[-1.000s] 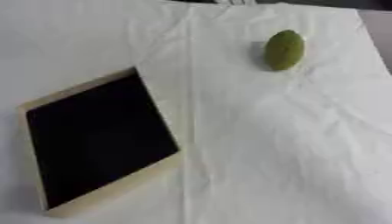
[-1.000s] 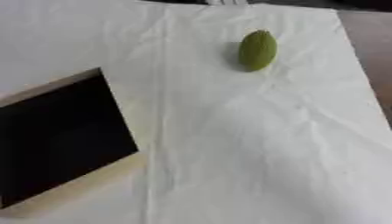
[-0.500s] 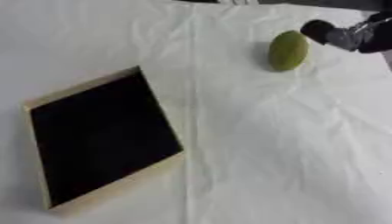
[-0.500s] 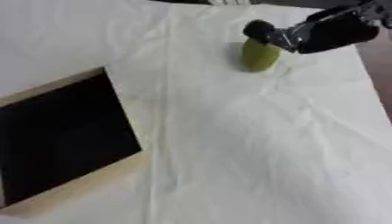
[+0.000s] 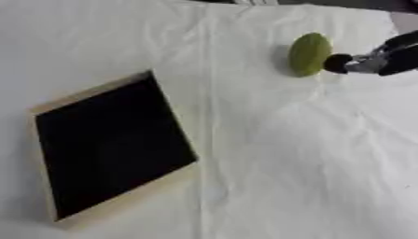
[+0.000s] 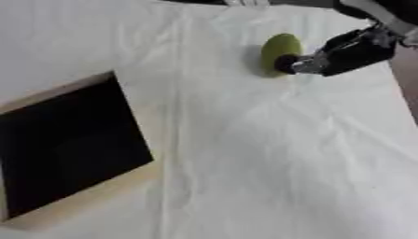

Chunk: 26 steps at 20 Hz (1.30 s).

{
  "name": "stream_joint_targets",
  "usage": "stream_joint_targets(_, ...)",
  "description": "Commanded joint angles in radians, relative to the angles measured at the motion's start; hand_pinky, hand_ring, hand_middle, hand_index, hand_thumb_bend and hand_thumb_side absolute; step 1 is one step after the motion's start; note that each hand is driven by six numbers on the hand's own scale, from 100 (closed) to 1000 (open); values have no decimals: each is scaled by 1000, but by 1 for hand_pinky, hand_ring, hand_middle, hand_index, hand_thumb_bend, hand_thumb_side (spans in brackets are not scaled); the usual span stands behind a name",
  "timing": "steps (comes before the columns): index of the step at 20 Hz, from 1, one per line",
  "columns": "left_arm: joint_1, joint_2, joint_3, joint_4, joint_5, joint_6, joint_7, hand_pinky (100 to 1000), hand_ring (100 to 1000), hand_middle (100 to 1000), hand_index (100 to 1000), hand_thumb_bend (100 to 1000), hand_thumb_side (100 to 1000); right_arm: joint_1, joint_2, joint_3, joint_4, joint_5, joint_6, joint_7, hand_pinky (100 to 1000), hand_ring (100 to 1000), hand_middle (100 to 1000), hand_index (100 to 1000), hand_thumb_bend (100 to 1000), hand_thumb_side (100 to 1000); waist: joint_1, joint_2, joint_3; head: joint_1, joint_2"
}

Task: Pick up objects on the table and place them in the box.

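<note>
A green oval fruit (image 6: pixel 279 52) lies on the white cloth at the far right of the table. My right hand (image 6: pixel 352 48) reaches in from the upper right, black with a silver joint. One dark fingertip (image 6: pixel 286 63) is at the fruit's lower right side, touching or nearly touching it. The hand is open, with nothing held. The box (image 5: pixel 102 207), a flat wooden frame with a black inside, lies askew at the left, far from the fruit. My left hand shows in neither view.
The white cloth (image 5: pixel 277 158) is creased and covers most of the table. Its right edge (image 6: pixel 404 100) runs close behind my right hand. A wide stretch of cloth lies between the box and the fruit.
My right hand came into view from the upper right, then dropped to the fruit's right side, its fingertip now at the fruit. The fruit and box have not moved.
</note>
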Motion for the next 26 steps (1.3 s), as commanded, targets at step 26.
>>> stream_joint_targets(26, -6, 9, -2, -15, 5, 5, -13, 493, 508, 545, 718, 317, 581, -62, 10, 49, -15, -230, 371, 413, 826, 831, 846, 967, 251, 100, 1, -24, 5, 2, -5)
